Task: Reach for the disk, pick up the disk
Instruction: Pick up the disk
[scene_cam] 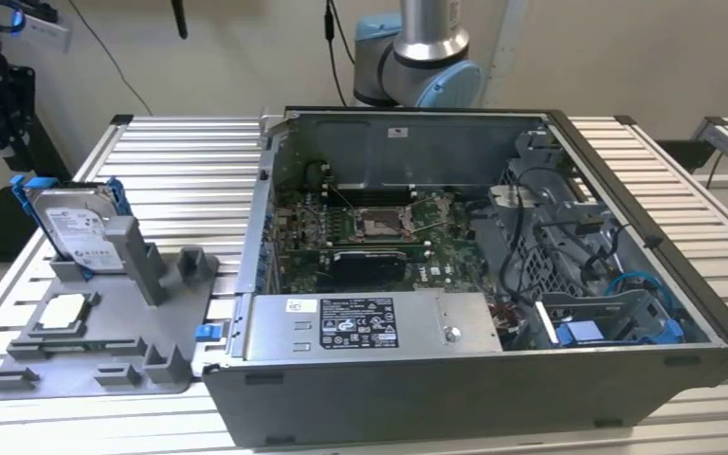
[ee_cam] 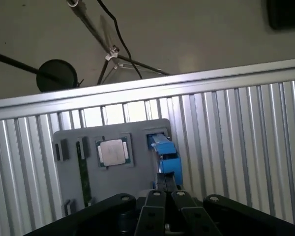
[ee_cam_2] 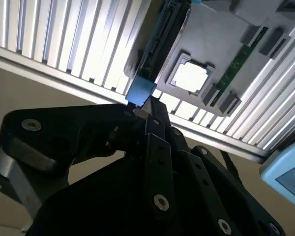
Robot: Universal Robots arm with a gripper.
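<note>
Exterior view: the disk (scene_cam: 76, 226) stands on edge in a slot at the far end of the grey tray (scene_cam: 111, 327), on the exterior view's left. Its label faces the camera and its blue bracket (scene_cam: 26, 194) rises on both sides. A chip (scene_cam: 63, 313) lies flat in the tray nearer the camera. The tray sits on the slatted table (scene_cam: 187, 161), just beside the open PC case (scene_cam: 465, 398).

Both wrist views look down past the gripper (ee_cam_2: 148, 104) (ee_cam: 164, 181) onto the tray. I read the black fingers (ee_cam_2: 160, 147) as closed together with nothing between them. The tips line up with the bracket's blue end (ee_cam_2: 140, 92) (ee_cam: 166, 153). The disk shows edge-on (ee_cam_2: 157, 51), with the chip (ee_cam: 113, 151) beside it. I see no contact between gripper and disk; the disk sits in its slot, not picked up.
</note>
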